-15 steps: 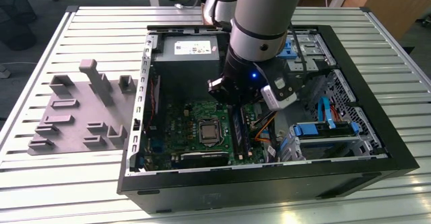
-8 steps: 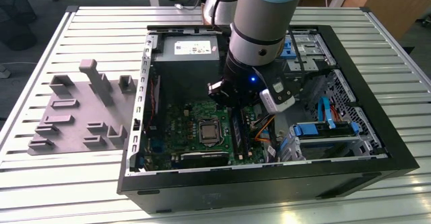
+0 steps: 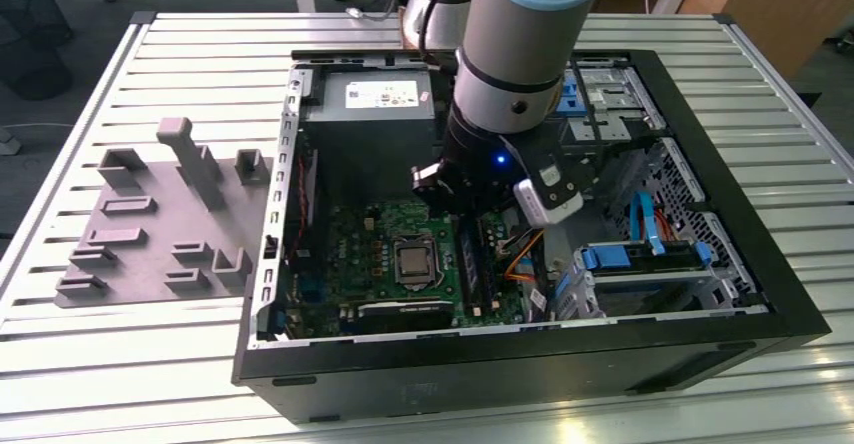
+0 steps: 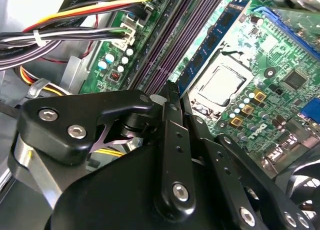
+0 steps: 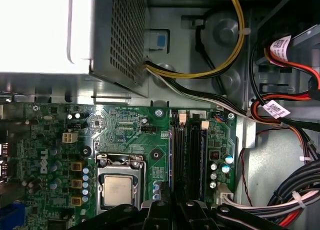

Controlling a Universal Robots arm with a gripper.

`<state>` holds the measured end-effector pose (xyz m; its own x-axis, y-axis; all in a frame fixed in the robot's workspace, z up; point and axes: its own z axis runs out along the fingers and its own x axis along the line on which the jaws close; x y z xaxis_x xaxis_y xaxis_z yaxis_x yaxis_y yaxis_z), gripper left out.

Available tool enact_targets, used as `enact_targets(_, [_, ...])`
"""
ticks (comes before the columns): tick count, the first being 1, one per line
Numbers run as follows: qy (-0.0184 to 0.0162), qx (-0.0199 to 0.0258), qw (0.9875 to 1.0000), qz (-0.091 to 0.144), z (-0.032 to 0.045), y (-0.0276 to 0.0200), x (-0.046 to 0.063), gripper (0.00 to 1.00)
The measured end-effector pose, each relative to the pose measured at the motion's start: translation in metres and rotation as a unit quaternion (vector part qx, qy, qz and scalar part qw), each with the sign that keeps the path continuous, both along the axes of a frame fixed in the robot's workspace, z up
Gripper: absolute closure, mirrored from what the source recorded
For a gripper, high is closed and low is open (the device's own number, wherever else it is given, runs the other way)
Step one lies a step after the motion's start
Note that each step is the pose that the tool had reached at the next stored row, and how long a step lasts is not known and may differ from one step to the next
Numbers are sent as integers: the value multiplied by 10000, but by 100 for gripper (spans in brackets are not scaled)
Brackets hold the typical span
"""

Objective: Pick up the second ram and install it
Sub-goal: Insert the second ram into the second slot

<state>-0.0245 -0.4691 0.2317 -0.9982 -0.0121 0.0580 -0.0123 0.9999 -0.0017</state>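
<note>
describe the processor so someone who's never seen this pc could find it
Inside the open black computer case, a green motherboard lies on the floor. Near its middle, beside the long dark memory slots, sits the processor. It is the only flat silvery square clamped in a metal frame; its neighbours are narrow slots and small round capacitors.

Arm: cylindrical links in silver-grey metal, with a pale blue cap at the upper joint and a black band around the link below it. Wrist section: black housing carrying a small lit blue indicator, with a white camera module fixed to its side. Tool: matte black, built of flat linkage bars and rounded housings; silver hex-socket screws sit at the pivots, and a bare metal band shows along one edge.
</note>
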Motion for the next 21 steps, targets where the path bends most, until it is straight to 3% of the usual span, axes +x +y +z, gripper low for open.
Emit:
enact_targets(5, [0, 0, 10000, -87, -65, -5, 0, 86])
enact_targets(16, [0, 1, 10000, -99, -75, -4, 0, 86])
enact_targets(21, [0, 0, 10000, 58, -98, -5, 2, 86])
